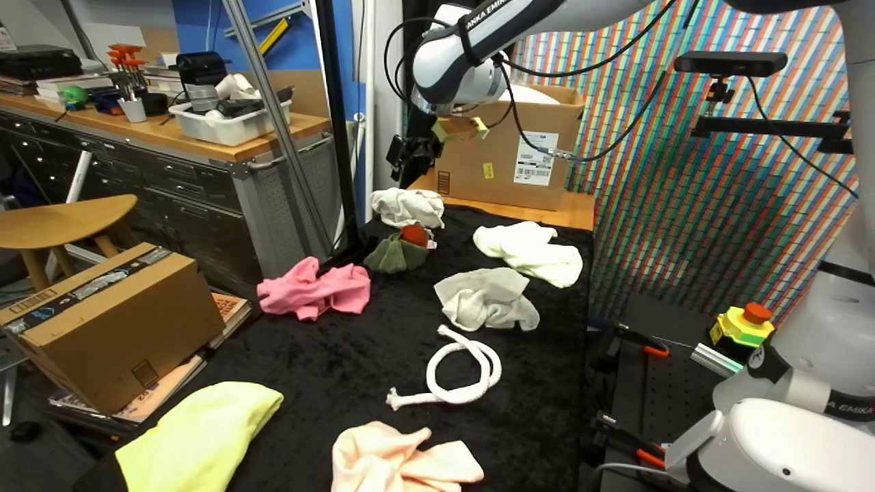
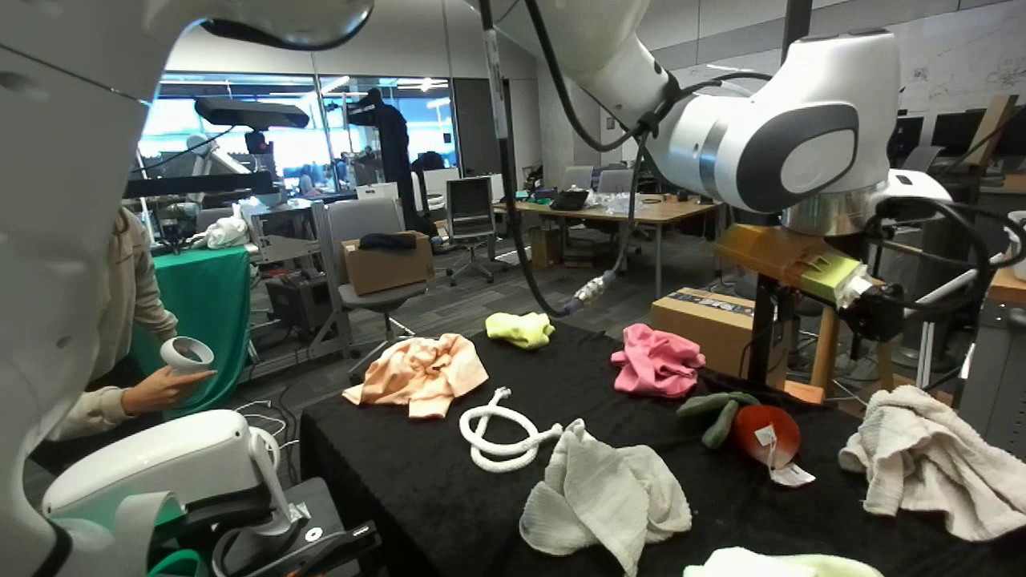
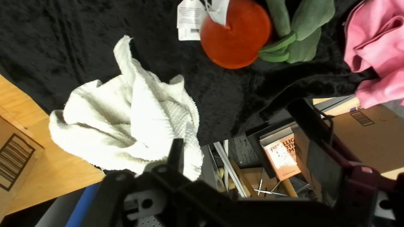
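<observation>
Nearest me, a yellow cloth point(image 1: 202, 437) lay left of a peach cloth point(image 1: 383, 456). Past them curled a white rope point(image 1: 454, 396). Farther along the black worktop point(image 1: 328, 362) sat a pink cloth point(image 1: 314, 290) on the left and a gray cloth point(image 1: 485, 299) on the right, then an orange and green toy point(image 1: 398, 254). A crumpled white cloth point(image 1: 408, 207) lay at the far end. The gripper point(image 3: 246, 149) hung above it, fingers spread wide, holding nothing.

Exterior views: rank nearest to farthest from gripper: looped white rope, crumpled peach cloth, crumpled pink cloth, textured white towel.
1. White towel: below the gripper.
2. Pink cloth: by the edge of the black-draped table.
3. White rope: mid-table.
4. Peach cloth: toward the end opposite the gripper.
</observation>
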